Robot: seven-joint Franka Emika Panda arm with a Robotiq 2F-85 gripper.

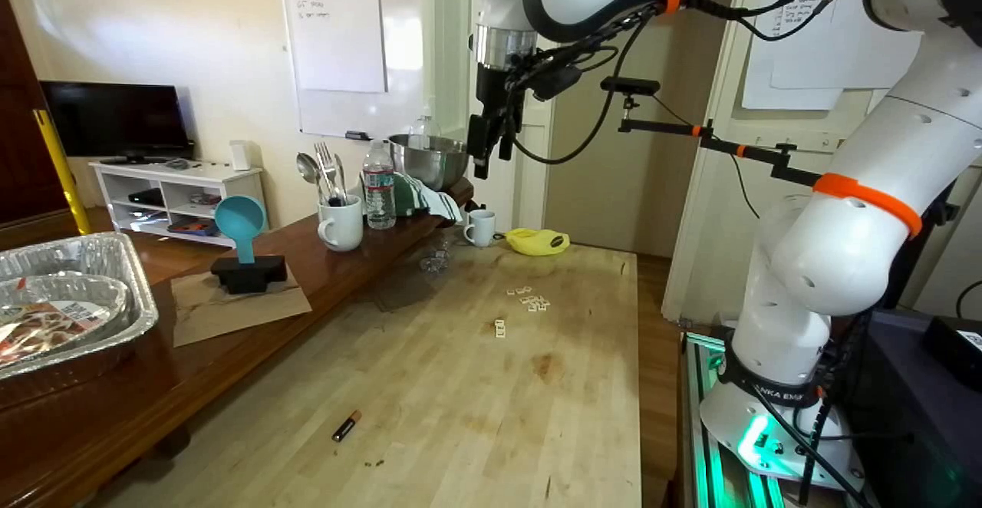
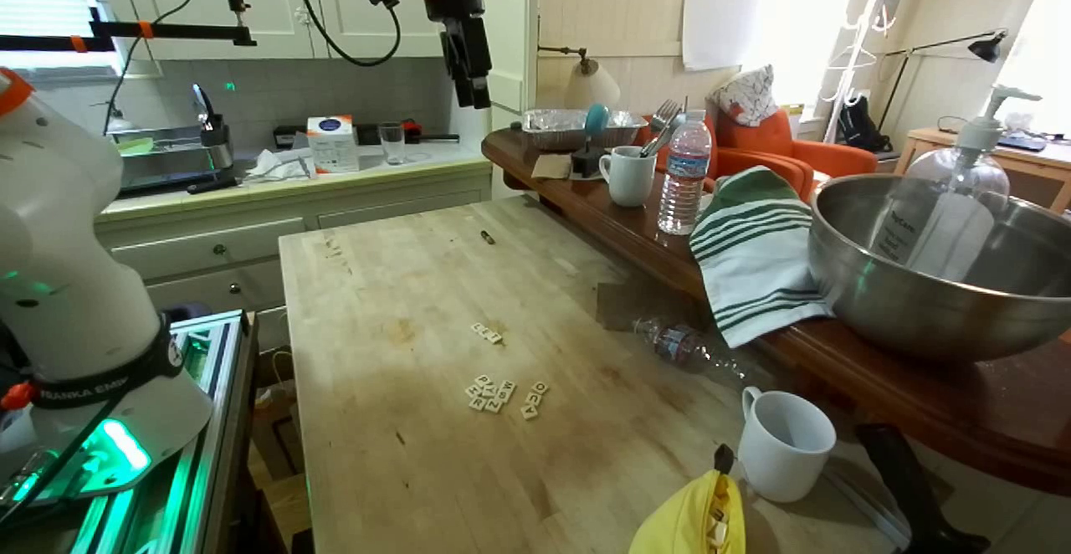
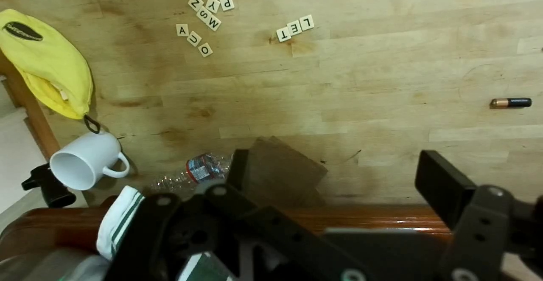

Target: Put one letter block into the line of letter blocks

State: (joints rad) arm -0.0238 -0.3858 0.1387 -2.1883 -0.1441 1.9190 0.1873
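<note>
fingers (image 3: 443,187) spread wide, holding nothing, raised well above the worktop (image 3: 382,81). line (image 3: 294,28) of three letter blocks, t, e, l, lies on the worktop. near it, a trio (image 3: 194,38) of loose blocks, a, u, o, and just beside that a clump (image 3: 212,4) of seven more. in both exterior views, yellow pouch (image 1: 537,242) sits near an upright mug (image 1: 481,229); battery (image 3: 513,102) lies well apart.
</note>
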